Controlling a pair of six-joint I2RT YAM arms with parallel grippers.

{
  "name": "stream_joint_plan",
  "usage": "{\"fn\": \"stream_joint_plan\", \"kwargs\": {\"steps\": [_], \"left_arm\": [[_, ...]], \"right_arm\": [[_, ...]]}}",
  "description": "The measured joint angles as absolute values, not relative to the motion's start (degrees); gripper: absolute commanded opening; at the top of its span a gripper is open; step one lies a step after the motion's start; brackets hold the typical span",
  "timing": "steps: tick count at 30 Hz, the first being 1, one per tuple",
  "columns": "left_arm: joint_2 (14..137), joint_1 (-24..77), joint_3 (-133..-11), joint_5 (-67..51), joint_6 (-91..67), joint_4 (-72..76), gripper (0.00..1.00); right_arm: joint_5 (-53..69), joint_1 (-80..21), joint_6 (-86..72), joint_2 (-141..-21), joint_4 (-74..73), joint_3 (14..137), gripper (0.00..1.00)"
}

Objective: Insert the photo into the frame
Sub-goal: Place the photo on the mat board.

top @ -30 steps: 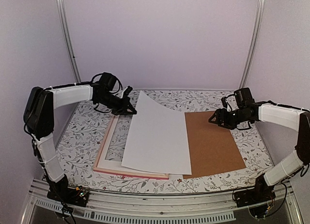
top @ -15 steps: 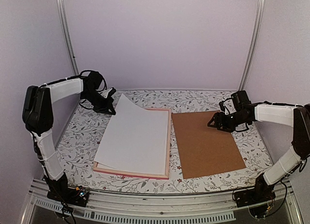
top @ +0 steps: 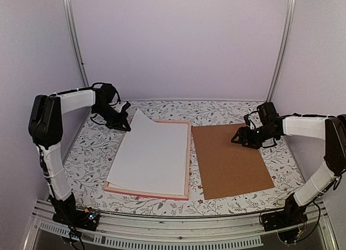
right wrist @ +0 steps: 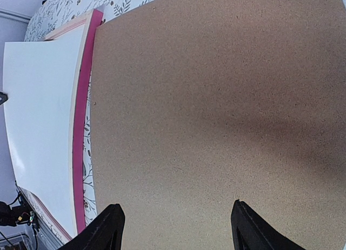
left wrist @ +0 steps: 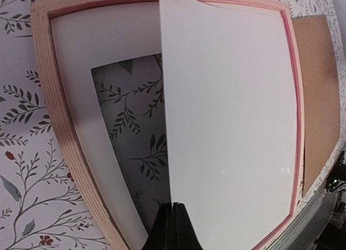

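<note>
A floral table (top: pixel 92 152) carries the pink frame (top: pixel 188 152) left of centre, with a brown board (top: pixel 230 163) just to its right and lilac walls (top: pixel 178 44) behind. The photo (top: pixel 154 155) lies in the frame, white side up. Its far left corner is lifted by the left gripper (top: pixel 123 123), fingers (left wrist: pixel 173 231) pinched together on its edge. The right gripper (top: pixel 240 139) hangs over the board's far edge, fingers (right wrist: pixel 108 228) apart, holding nothing. Only the left wrist view shows a white mat (left wrist: pixel 75 71) beneath the photo.

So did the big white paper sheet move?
Yes. The big white paper sheet swung left, off the flat brown board, and now lies over the rectangular pink frame.
</note>
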State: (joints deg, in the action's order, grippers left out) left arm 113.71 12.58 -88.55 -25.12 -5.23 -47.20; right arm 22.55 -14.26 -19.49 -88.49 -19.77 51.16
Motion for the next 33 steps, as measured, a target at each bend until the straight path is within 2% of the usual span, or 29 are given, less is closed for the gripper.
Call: {"fn": "stream_joint_plan", "kwargs": {"steps": [33], "left_arm": [[113.5,11.7,-84.5,-27.7,-10.8,-42.2,0.00]], "right_arm": [[22.6,-14.3,-19.6,-89.4,-18.3,50.2,0.71]]}}
